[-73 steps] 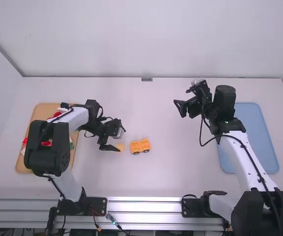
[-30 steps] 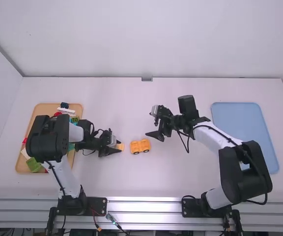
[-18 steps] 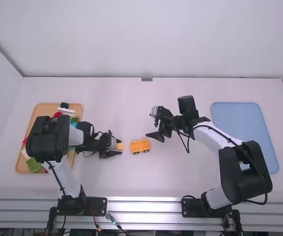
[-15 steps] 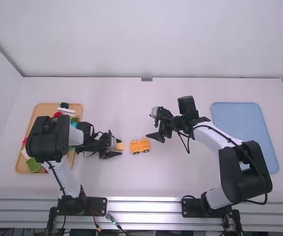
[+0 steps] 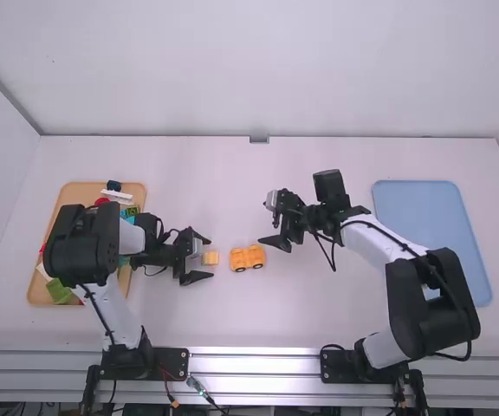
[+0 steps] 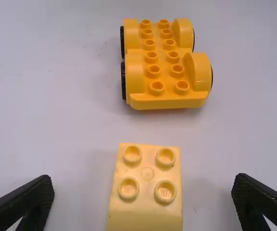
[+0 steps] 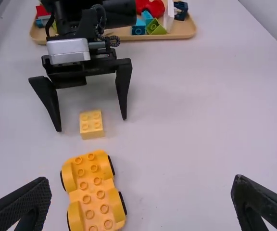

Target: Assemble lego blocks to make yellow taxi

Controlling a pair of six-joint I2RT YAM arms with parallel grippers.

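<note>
One block [image 6: 146,187] between left tool [image 5: 210,258] fingertips

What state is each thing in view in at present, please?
Left gripper: open, fingers on either side of the pale yellow block
Right gripper: open, holding nothing
Pale yellow four-stud block: loose, studs up, ungripped
Orange-yellow wheeled base: upright, nothing built on its studs
Tan tray: holding assorted blocks
Blue tray: lying flat on the table
</note>
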